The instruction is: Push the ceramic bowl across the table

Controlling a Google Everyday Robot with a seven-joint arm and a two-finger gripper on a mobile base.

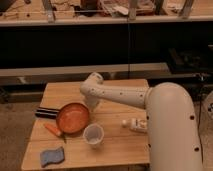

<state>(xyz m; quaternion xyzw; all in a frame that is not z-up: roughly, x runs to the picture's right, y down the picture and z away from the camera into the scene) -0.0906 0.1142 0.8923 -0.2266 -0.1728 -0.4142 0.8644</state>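
The gripper (93, 103) hangs just beside the bowl's (73, 118) far-right rim, over the worktop (117, 146) — its spread cannot be told.

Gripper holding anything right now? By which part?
Cannot tell. The gripper sits at the ceramic bowl, by its back-right rim; whether it grips that rim does not show.

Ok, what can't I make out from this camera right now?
All in the camera view:
End effector: at the ceramic bowl, by its far-right rim, covered by the arm; contact unclear.
Dark bar left of the bowl: too blurred to identify.
Table: right edge hidden by the robot's body.
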